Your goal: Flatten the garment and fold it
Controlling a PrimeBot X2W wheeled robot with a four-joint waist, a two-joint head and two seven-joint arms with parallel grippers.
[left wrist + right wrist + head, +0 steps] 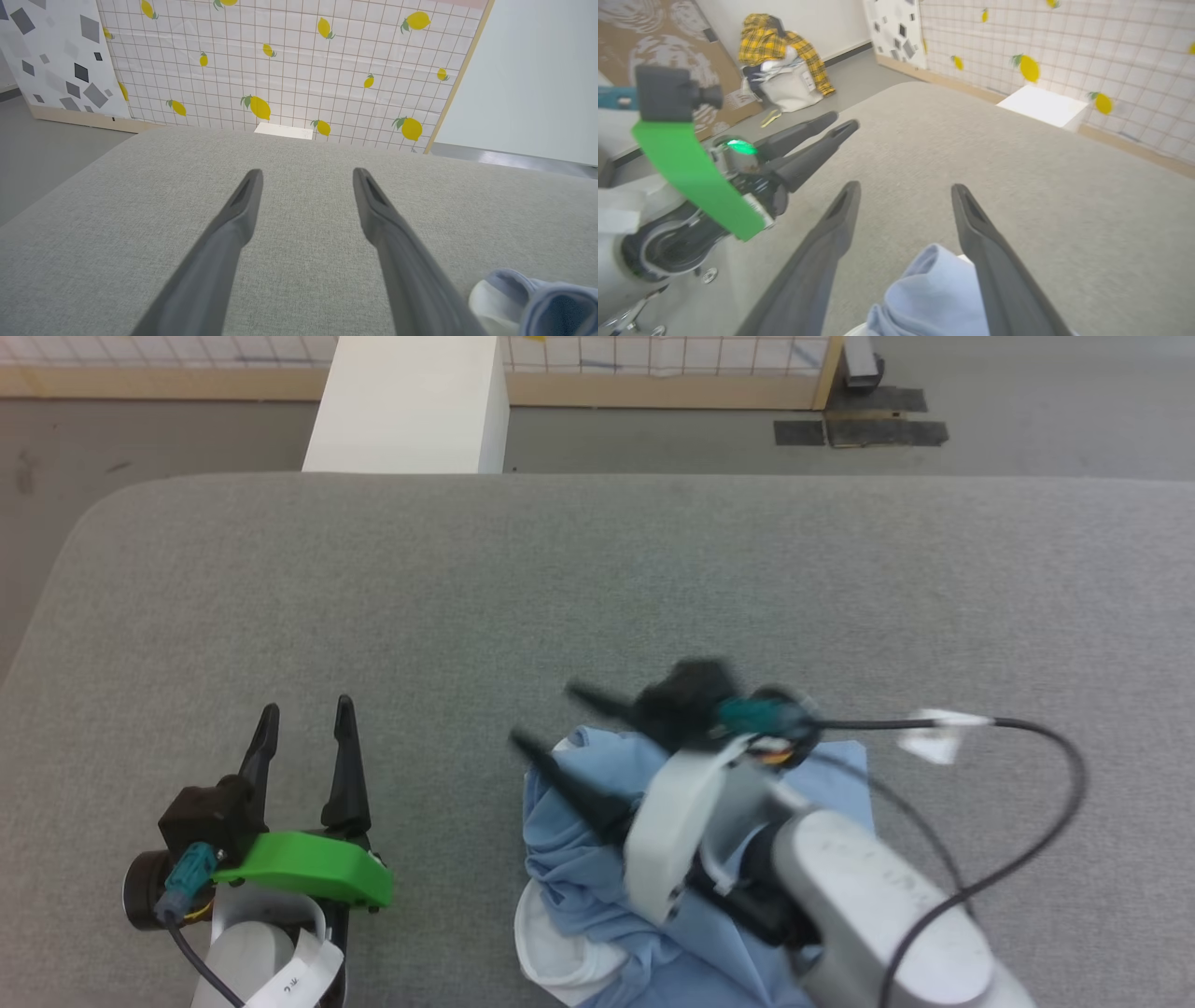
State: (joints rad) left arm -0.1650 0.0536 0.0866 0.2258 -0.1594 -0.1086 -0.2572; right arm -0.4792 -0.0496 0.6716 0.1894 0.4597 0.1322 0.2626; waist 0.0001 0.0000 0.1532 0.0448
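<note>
Lying bunched at the near edge of the grey surface [597, 569], right of centre, the garment [579, 882] is a soft light blue heap with its white lining [551, 957] turned out. The right gripper [541, 713] hovers over it, jaws spread wide, with only air between them and nothing clamped. A grab here could, I'd guess, pinch 2 layers together and lift a lump, not an edge. Limp cotton may also drag on that coarse weave. The left gripper [307, 705], well apart to the left, stands open and empty. Beyond are a smooth white block [411, 401] and a lemon-print wall [280, 70].
</note>
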